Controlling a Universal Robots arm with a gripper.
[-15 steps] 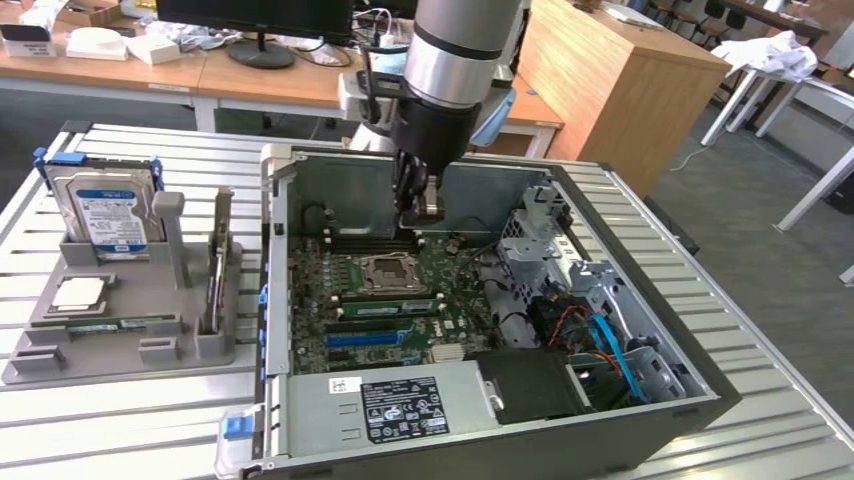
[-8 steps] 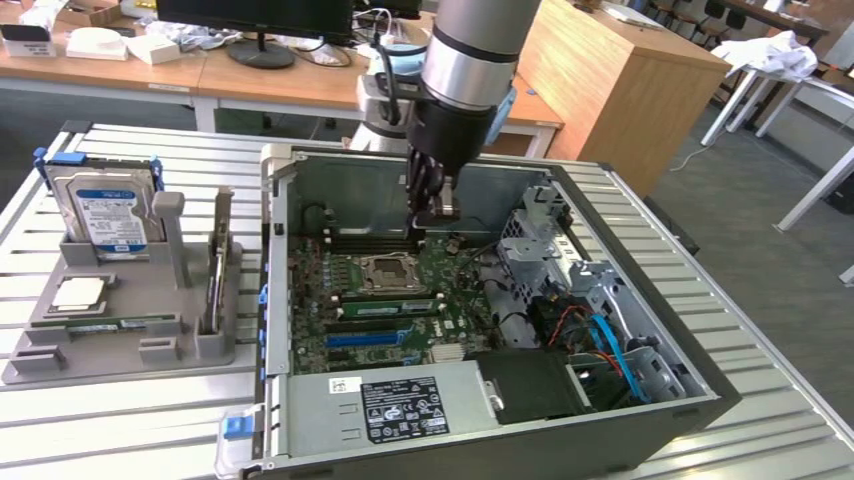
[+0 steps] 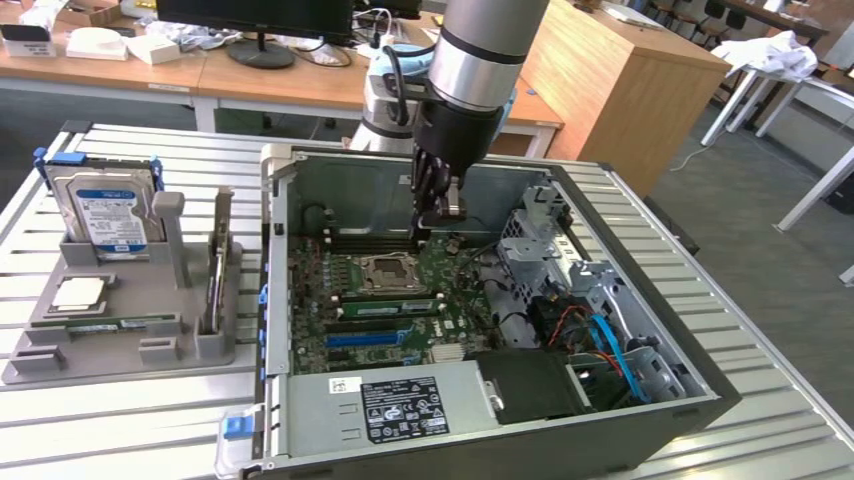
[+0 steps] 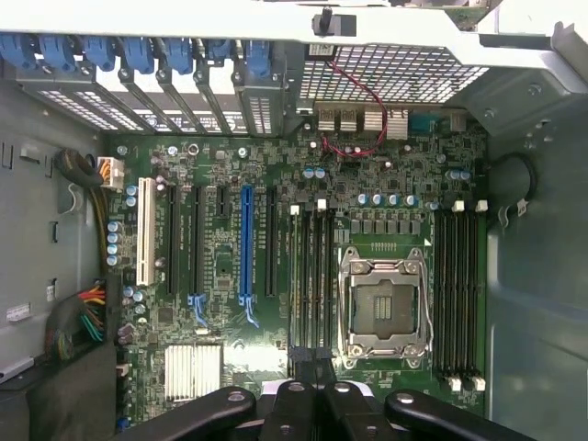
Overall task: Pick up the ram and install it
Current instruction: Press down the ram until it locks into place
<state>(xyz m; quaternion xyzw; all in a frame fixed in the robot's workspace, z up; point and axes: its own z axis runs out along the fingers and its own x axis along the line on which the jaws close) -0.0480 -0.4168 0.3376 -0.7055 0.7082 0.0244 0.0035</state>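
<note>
A long, thin green ram stick (image 3: 114, 325) lies flat in the grey holder (image 3: 34, 365) on the exterior view's left, outside the computer case. My gripper (image 3: 441, 213) hangs well away from it, over the open case (image 3: 280, 300) and above the motherboard (image 4: 220, 266). Its black fingers (image 4: 296, 390) are shut, and I see nothing between them. The wrist view looks straight down on the empty processor socket (image 4: 386, 308) with dark memory slots (image 4: 312, 276) on either side. In the exterior view a green strip (image 3: 387, 303) runs along the slots beside the socket; whether it is a seated stick I cannot tell.
The grey holder also carries a hard drive (image 3: 107, 215), a square silver chip (image 3: 78, 292) and an upright narrow piece (image 3: 214, 270). Inside the case are a long blue slot (image 4: 245, 248), a drive cage (image 3: 547, 240), cables (image 3: 607, 335) and the power supply (image 3: 387, 405). The case walls stand high around the board.
</note>
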